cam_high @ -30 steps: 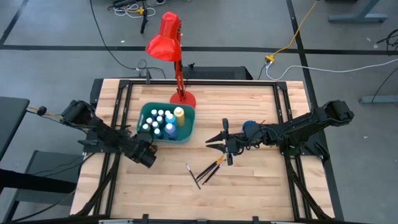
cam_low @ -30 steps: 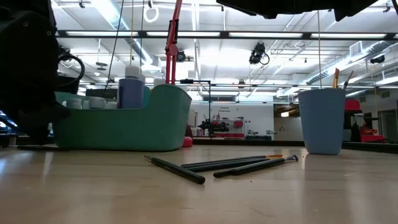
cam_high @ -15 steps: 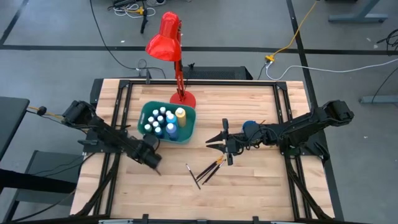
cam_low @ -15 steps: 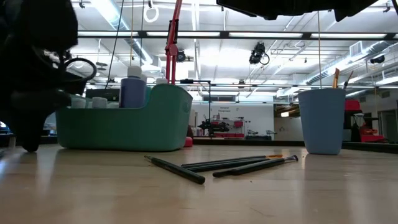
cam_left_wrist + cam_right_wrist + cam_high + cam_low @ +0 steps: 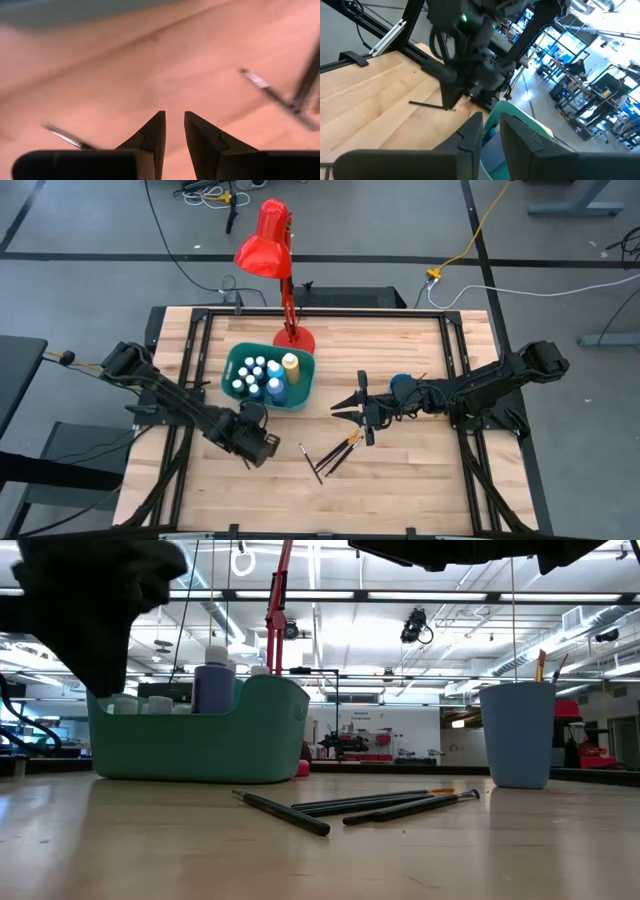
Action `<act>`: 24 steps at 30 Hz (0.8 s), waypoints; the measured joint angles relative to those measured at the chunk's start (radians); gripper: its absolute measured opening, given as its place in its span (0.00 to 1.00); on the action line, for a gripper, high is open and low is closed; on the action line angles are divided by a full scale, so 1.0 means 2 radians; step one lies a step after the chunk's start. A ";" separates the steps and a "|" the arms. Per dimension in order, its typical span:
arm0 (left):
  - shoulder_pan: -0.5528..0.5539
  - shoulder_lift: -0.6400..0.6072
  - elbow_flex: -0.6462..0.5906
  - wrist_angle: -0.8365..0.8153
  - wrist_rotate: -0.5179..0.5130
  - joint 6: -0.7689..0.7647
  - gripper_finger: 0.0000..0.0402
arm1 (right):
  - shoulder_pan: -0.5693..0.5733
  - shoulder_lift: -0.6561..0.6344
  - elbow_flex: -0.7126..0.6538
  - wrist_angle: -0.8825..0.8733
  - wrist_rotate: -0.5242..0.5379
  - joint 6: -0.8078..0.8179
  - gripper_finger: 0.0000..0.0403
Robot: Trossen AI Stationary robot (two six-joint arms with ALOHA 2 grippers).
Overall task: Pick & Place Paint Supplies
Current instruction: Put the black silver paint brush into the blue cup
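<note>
Several thin dark brushes (image 5: 328, 454) (image 5: 360, 805) lie flat on the wooden table, near the middle. White-capped paint bottles (image 5: 256, 376) and a taller yellow bottle (image 5: 289, 364) stand in the teal bin (image 5: 229, 366) (image 5: 200, 750). My left gripper (image 5: 257, 454) (image 5: 172, 125) hangs above the table just left of the brushes, pointing steeply down. Its fingers stand a narrow gap apart with nothing between them. My right gripper (image 5: 338, 407) (image 5: 491, 125) hovers level between the bin and the blue cup (image 5: 402, 386), also narrowly open and empty.
A red desk lamp (image 5: 293, 338) stands behind the bin. The blue cup (image 5: 517, 735) at the right holds a couple of brushes (image 5: 541, 665) upright. Bare wood stretches along the near edge and the left side. Black frame rails border the table.
My left gripper has risen from the table beside the bin's near left corner. It has swung toward the table's near right, toward the brushes, tipping to point more steeply down. Its finger gap looks unchanged.
</note>
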 joint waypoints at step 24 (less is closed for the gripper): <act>-0.085 0.109 0.006 -0.040 0.087 -0.350 0.20 | 0.000 0.000 0.000 -0.006 0.000 0.001 0.19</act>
